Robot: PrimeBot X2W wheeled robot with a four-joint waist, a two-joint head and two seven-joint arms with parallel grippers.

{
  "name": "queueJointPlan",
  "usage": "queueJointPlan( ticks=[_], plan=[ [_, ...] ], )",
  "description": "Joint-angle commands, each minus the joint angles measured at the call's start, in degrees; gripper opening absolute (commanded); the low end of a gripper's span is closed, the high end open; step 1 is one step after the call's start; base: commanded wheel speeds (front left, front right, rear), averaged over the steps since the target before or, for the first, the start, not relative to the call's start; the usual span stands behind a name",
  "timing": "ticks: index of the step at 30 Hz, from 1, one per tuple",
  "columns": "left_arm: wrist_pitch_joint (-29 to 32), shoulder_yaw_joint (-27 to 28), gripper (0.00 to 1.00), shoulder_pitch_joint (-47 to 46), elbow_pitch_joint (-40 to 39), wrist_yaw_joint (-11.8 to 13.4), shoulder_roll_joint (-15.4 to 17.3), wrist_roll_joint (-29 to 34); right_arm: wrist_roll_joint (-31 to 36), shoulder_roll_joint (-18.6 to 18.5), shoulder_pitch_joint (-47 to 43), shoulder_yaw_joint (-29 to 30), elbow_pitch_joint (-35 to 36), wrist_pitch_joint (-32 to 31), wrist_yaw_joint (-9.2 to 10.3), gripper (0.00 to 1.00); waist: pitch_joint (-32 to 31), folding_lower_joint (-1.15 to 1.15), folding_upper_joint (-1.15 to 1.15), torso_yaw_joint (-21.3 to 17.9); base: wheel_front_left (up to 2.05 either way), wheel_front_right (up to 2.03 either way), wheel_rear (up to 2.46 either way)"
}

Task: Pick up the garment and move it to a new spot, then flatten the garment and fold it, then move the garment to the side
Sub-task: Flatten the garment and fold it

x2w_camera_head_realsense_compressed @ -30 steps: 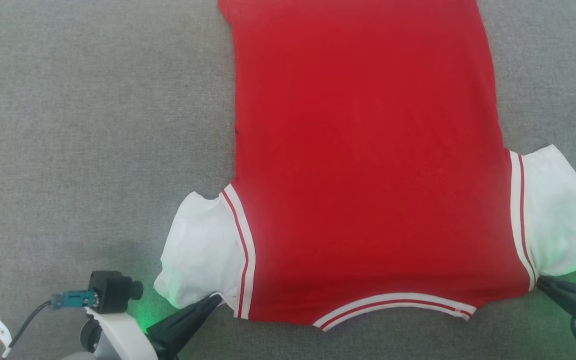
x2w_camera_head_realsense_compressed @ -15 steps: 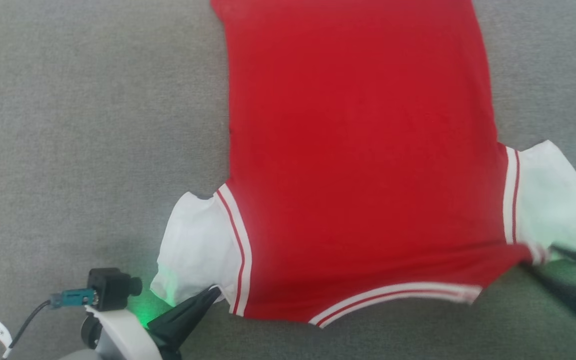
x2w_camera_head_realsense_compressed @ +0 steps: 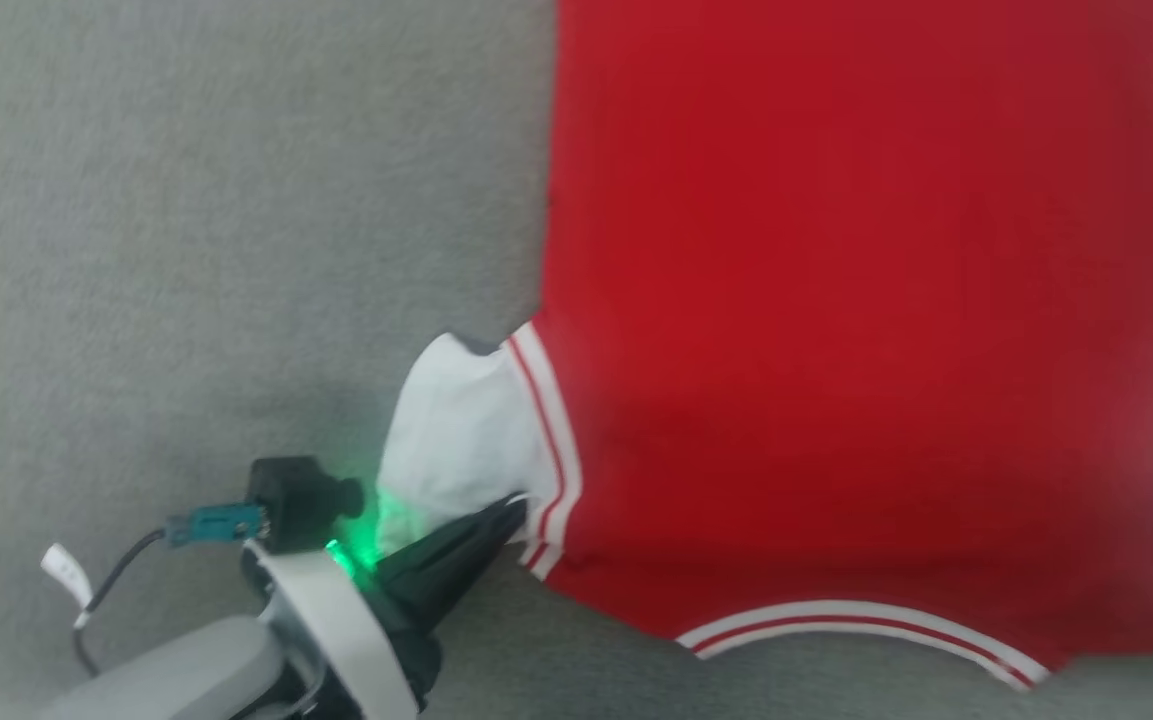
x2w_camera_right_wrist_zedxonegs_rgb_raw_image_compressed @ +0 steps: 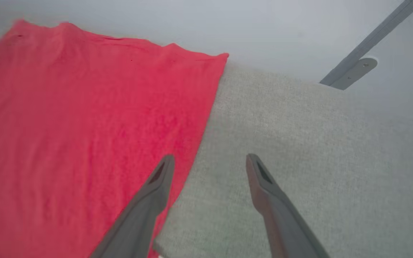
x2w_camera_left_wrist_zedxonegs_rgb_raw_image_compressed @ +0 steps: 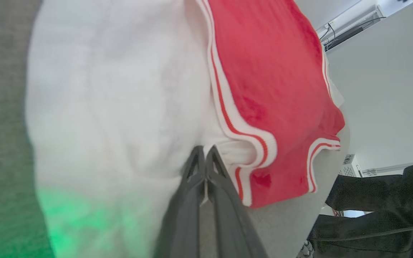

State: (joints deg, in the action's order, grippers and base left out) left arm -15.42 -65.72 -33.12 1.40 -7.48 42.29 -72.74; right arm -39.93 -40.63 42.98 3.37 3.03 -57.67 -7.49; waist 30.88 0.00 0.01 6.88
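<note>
The garment [x2w_camera_head_realsense_compressed: 836, 300], bright red with white red-striped trim, lies spread flat on the grey surface [x2w_camera_head_realsense_compressed: 186, 250]. Its white left sleeve [x2w_camera_head_realsense_compressed: 456, 430] bunches at the lower left. My left gripper [x2w_camera_head_realsense_compressed: 514, 508] is shut on that sleeve's lower edge beside the striped trim. The left wrist view shows the left gripper [x2w_camera_left_wrist_zedxonegs_rgb_raw_image_compressed: 205, 152] with jaws pressed together on white fabric of the sleeve [x2w_camera_left_wrist_zedxonegs_rgb_raw_image_compressed: 113, 89]. In the right wrist view my right gripper [x2w_camera_right_wrist_zedxonegs_rgb_raw_image_compressed: 210, 161] stands open above the garment's [x2w_camera_right_wrist_zedxonegs_rgb_raw_image_compressed: 84, 125] straight side edge, holding nothing. A small white tag on the cable by my left gripper bears a printed number.
Grey fabric surface [x2w_camera_right_wrist_zedxonegs_rgb_raw_image_compressed: 281, 125] stretches beside the garment, and a grey metal bar with a bracket [x2w_camera_right_wrist_zedxonegs_rgb_raw_image_compressed: 356, 68] stands beyond its far edge. In the left wrist view, a dark bulky shape [x2w_camera_left_wrist_zedxonegs_rgb_raw_image_compressed: 378, 211] sits past the surface's near edge [x2w_camera_left_wrist_zedxonegs_rgb_raw_image_compressed: 321, 200].
The head camera has shifted, so the garment sits further right and larger. The right gripper, earlier at the right sleeve corner, has left the head view. The left gripper keeps its hold.
</note>
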Motion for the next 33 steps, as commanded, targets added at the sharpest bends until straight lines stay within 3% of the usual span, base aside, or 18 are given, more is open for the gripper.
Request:
queueJointPlan(
  ticks=[1,5,11,19,20,21,22,28,33],
  plan=[
    [0.62,-1.16,0.0,-1.37,1.37,0.02,-2.97,0.31,1.63,0.62,3.04,-0.79,-2.47,-0.73,0.0,1.0,3.81,0.0,-0.01,3.67,0.0,0.0,0.0],
    [0.67,-3.12,0.0,-4.37,1.82,0.04,-4.99,0.29,7.49,1.74,15.06,-3.38,-13.79,-4.01,0.0,1.0,6.83,0.0,-0.01,7.39,0.0,0.0,0.0],
    [0.79,-3.57,0.0,-6.05,2.29,0.32,-5.3,-0.05,16.71,2.17,28.57,-6.0,-26.34,-7.0,0.0,1.0,10.73,0.0,-0.01,10.53,0.0,0.0,0.0],
    [0.99,-3.46,0.0,-6.39,3.67,0.69,-6.69,0.14,21.13,4.71,35.23,-5.95,-37.27,-6.61,-0.01,0.98,12.45,0.0,-0.01,11.02,0.0,0.0,0.0],
    [1.0,-3.33,0.0,-6.58,3.71,0.71,-6.78,0.17,21.46,4.78,35.6,-5.74,-38.21,-6.7,0.0,0.41,12.48,0.0,-0.01,10.91,0.0,0.0,0.0],
    [1.0,-3.17,0.0,-6.85,3.71,0.71,-6.86,0.25,21.87,4.82,35.84,-5.48,-39.1,-6.47,0.0,0.14,12.44,0.0,-0.01,10.79,0.0,0.0,0.0],
    [1.0,-2.97,0.0,-7.1,3.8,0.71,-6.87,0.36,22.25,4.82,35.99,-5.39,-39.52,-5.91,0.01,0.0,12.34,0.0,-0.01,10.63,0.0,0.0,0.0],
    [0.95,-0.63,0.0,-6.38,3.86,0.71,-6.17,0.48,20.56,5.8,35.75,-5.2,-41.72,-2.73,0.01,0.0,9.58,0.0,-0.01,8.53,0.0,0.0,0.0],
    [0.63,3.04,0.0,-3.29,3.62,0.66,-4.75,1.15,14.32,4.62,30.28,-10.37,-38.81,-2.29,0.0,0.0,4.17,0.0,-0.01,5.61,0.0,0.0,0.0]
  ],
)
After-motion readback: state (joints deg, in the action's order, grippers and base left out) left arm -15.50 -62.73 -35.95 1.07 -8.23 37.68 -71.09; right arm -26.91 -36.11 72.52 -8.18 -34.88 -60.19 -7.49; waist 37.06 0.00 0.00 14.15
